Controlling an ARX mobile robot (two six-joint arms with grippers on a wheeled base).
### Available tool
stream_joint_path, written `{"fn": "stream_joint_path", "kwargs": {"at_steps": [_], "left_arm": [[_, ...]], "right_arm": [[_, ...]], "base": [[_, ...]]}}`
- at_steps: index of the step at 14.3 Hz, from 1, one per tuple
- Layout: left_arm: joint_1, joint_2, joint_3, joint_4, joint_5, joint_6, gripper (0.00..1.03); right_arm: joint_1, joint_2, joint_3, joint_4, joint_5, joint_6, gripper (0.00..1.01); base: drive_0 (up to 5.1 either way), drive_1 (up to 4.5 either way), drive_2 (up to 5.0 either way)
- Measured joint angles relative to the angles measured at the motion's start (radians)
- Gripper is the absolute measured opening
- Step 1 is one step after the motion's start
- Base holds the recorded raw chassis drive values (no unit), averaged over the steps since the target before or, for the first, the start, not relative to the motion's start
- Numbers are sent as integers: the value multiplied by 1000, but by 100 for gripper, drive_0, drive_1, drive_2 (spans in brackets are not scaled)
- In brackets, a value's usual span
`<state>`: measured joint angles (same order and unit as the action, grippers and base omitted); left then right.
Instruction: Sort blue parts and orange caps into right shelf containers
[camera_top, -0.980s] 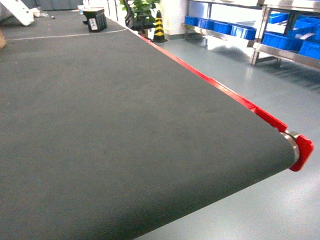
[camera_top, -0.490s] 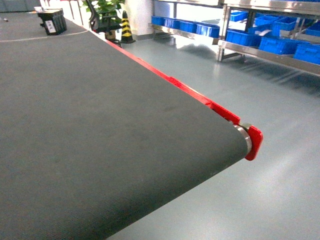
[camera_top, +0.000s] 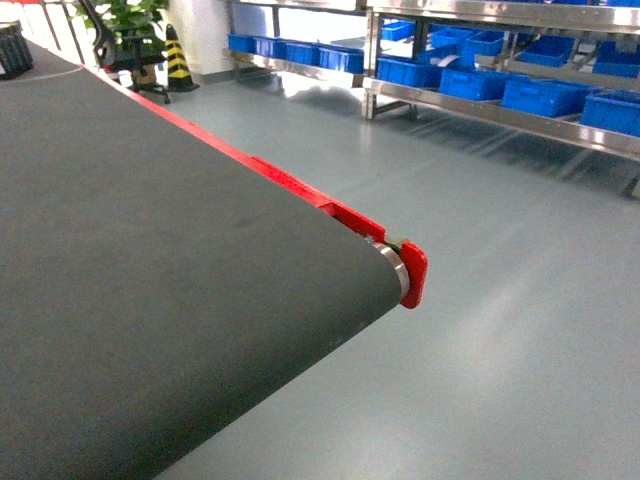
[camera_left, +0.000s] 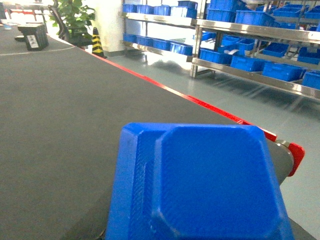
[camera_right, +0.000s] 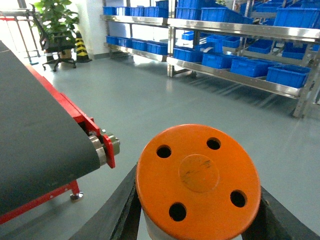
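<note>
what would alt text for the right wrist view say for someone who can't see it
An orange cap with a flat top and four round holes fills the lower foreground, with dark parts of the right hand just visible at either side of it. Behind it are the end of a dark conveyor belt with red trim, a grey floor, and steel shelves holding blue crates.

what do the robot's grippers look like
The right gripper's fingers show, in the right wrist view: black, ribbed, slanting bars at the frame's bottom edge. No cables, markings or arm links are visible. Only bits of the left gripper's dark fingers show, on both sides of the blue part in the left wrist view.
</note>
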<state>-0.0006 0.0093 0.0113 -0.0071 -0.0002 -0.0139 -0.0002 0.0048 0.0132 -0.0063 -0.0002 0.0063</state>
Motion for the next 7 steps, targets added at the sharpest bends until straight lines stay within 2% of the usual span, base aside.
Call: {"fn": "stream_joint_path", "kwargs": {"at_steps": [7], "left_arm": [[0,0,0,0,0,0,42]], "right_arm": [[0,0,0,0,0,0,46]], "base": [[-156,-156,-156]]}}
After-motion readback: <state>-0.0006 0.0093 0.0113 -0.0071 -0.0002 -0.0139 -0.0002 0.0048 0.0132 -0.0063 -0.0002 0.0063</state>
